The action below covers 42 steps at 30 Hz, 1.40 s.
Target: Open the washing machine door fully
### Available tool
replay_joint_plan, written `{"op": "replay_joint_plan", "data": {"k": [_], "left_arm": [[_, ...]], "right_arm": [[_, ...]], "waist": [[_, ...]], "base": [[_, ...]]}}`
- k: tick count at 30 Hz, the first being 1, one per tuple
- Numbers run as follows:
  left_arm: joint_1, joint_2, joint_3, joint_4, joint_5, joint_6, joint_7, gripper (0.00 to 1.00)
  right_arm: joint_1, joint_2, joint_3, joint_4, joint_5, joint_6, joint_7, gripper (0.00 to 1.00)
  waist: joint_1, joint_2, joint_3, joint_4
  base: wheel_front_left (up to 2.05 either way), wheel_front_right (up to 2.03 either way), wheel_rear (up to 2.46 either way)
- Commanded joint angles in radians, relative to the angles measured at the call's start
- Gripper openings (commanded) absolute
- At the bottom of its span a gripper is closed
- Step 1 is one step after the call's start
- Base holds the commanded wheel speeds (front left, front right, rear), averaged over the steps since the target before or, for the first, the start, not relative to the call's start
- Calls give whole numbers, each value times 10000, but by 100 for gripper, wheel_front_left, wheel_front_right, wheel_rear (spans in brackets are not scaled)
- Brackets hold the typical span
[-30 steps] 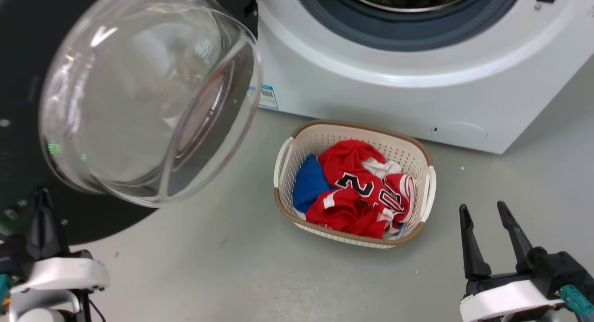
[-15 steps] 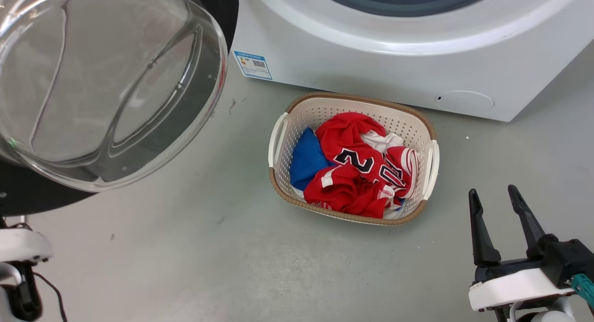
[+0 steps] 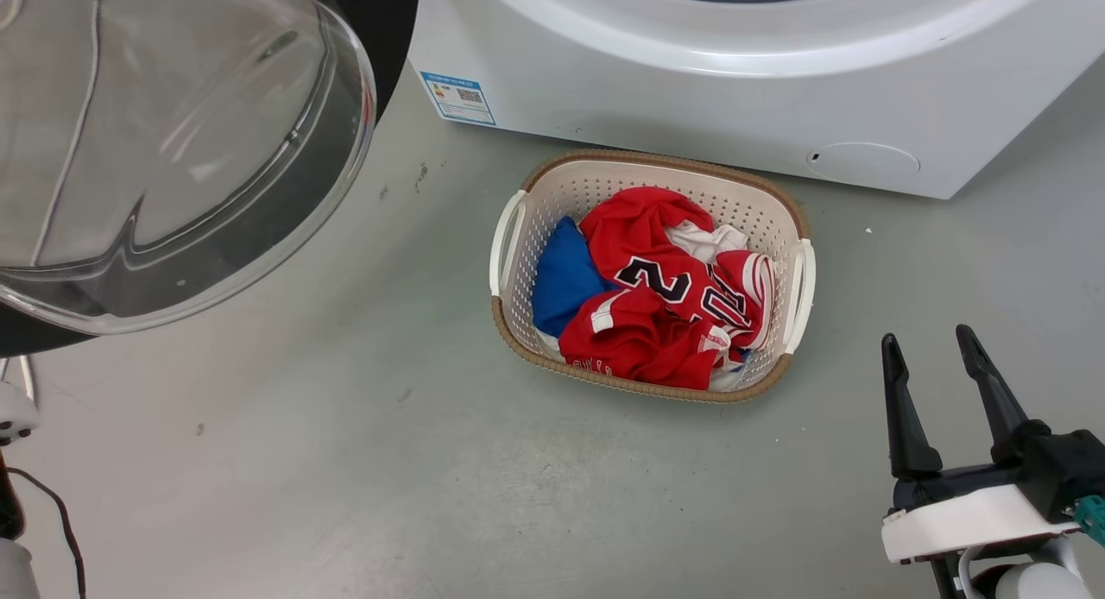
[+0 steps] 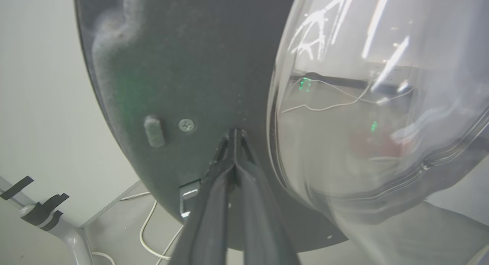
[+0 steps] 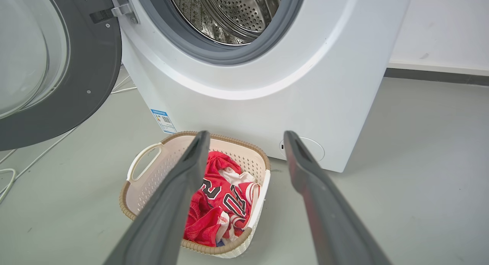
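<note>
Head view, looking down at a grey floor (image 3: 345,461). The washing machine door (image 3: 173,150) takes up the top left: clear bulging glass bowl in a black rim, swung out away from the white washer (image 3: 691,107) and hanging above the floor. In the R wrist view the door (image 5: 91,66) stands wide open at the left of the opening, hinged at the washer's front edge, w/ the steel drum (image 5: 229,9) and its grey ring exposed.

L gripper (image 4: 233,133): fingers pressed together, nothing between them. The tips point at the dark inner face of the door (image 4: 183,66), just beside the glass bowl and near a screw (image 4: 186,125) and a metal latch piece (image 4: 188,194). Can't tell if the tips touch the door. White cables (image 4: 149,234) lie on the floor below.

R gripper (image 3: 925,336): lower right of the head view, fingers spread apart, holding nothing, well apart from the door. In its own wrist view the R gripper (image 5: 246,135) points toward the basket.

A cream laundry basket (image 3: 509,236) w/ a brown rim sits on the floor just in front of the washer, near the small round service flap (image 3: 863,160). Inside it are a red jersey (image 3: 656,280) w/ dark numerals and a blue item (image 3: 561,280). A small label (image 3: 457,97) is stuck at the washer's lower left corner.
</note>
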Motion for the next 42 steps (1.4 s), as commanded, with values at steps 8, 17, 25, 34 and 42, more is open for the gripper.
{"op": "replay_joint_plan", "data": {"k": [8,17,25,34,42], "left_arm": [[-720,364,172,943,70,58,26,0],[-881,504,204,1060,210,25,23,0],[-229,302,382,781,229,-83,23,0],[1230,-112,792,-625,420,-380,25,0],[2681,-948,501,-2745,802,-544,25,0]], "right_arm": [[-194,-127,-14,-122,-77,-2,-21,100],[-168,-74,-25,-86,-118,-2,-21,100],[-7,135,81,65,-41,-2,-21,100],[316,353,108,320,131,-2,-21,100],[730,449,81,207,202,-2,-21,100]], "waist": [[-1,0,228,-131],[-1,0,179,-190],[-1,0,-359,-288],[-1,0,-1641,-370],[-1,0,-2674,-412]], "base": [[0,0,0],[0,0,0],[0,0,0],[0,0,0],[0,0,0]]}}
